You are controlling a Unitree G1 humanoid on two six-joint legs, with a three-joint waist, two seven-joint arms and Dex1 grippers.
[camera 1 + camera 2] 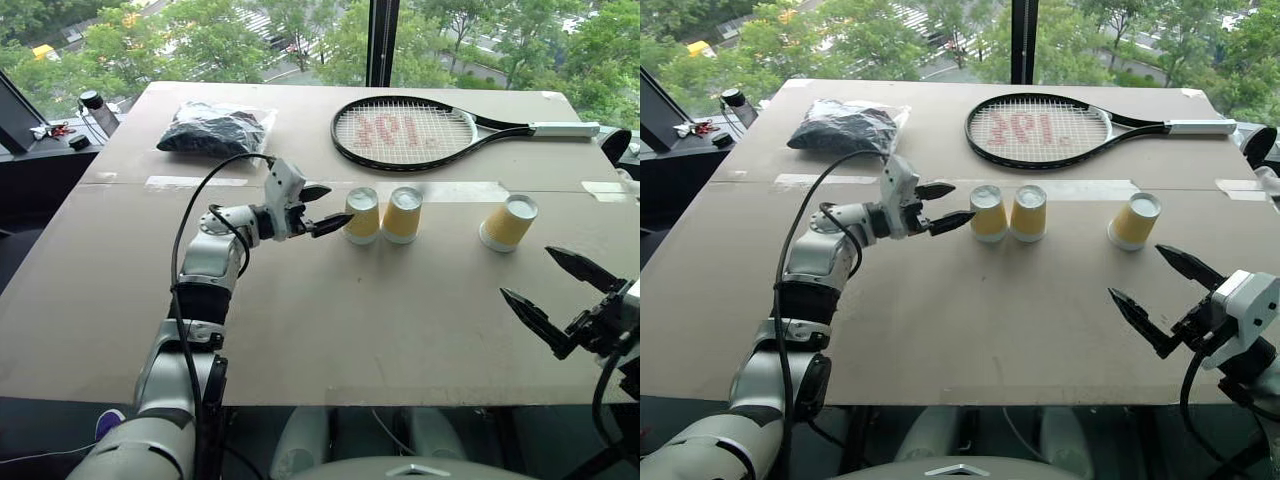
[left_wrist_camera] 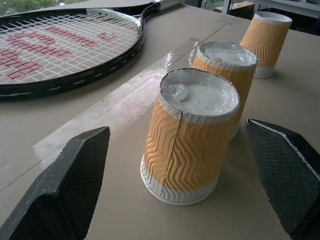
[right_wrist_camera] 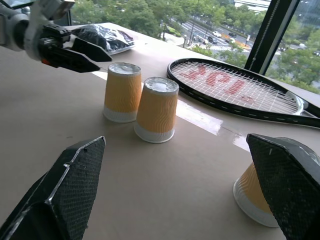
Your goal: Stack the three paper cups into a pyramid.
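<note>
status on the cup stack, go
Left tool open beside left cup; right tool open, empty. Middle cup adjacent, third cup apart. Nothing stacked, nothing blocking.

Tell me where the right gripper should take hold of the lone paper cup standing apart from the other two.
Probably mid-wall of the lone paper cup, across its ribbed yellow-orange sides, coming level from the robot's side. It stands upside down, with free space around it. The right gripper is open just in front of it.

In the right wrist view, the right pincer's finger (image 3: 287, 185) covers part of the right-hand paper cup (image 3: 249, 192). The tennis racket (image 2: 60, 50) runs off the left wrist view's edge. Small items (image 1: 55, 130) beyond the surface's (image 1: 330, 320) far left corner are too small to identify.
</note>
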